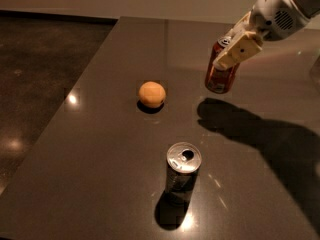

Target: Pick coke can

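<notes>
The red coke can point(220, 77) hangs in the air at the upper right, clear of the table, with its shadow on the surface below it. My gripper point(234, 51) is shut on the coke can near its top, one cream finger point(238, 51) lying across the can's front. The white arm comes in from the top right corner.
A dark-bodied can point(182, 174) with a silver top stands upright at the front middle of the dark table point(100, 149). An orange point(152, 94) lies left of the coke can. The table's left edge drops to a dark floor point(40, 69).
</notes>
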Controlling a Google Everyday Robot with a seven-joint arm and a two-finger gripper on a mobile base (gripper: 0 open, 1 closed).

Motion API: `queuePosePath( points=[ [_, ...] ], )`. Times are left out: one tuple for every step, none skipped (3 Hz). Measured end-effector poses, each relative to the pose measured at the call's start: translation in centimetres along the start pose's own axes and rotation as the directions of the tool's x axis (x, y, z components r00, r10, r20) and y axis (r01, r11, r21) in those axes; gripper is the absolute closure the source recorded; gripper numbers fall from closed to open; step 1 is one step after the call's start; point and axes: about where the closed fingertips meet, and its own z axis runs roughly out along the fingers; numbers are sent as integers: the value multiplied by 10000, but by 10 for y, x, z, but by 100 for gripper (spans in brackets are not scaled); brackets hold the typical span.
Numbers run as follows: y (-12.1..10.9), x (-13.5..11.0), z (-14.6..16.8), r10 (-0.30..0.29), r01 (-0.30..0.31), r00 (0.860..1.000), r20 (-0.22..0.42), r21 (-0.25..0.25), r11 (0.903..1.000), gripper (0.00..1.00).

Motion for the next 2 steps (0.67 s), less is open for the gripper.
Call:
queuePosePath(
  points=[
    [12, -20, -10, -333, 335, 9994, 88, -188, 9993, 100],
    [12, -20, -10, -334, 336, 9994, 89, -188, 9993, 100]
  ],
)
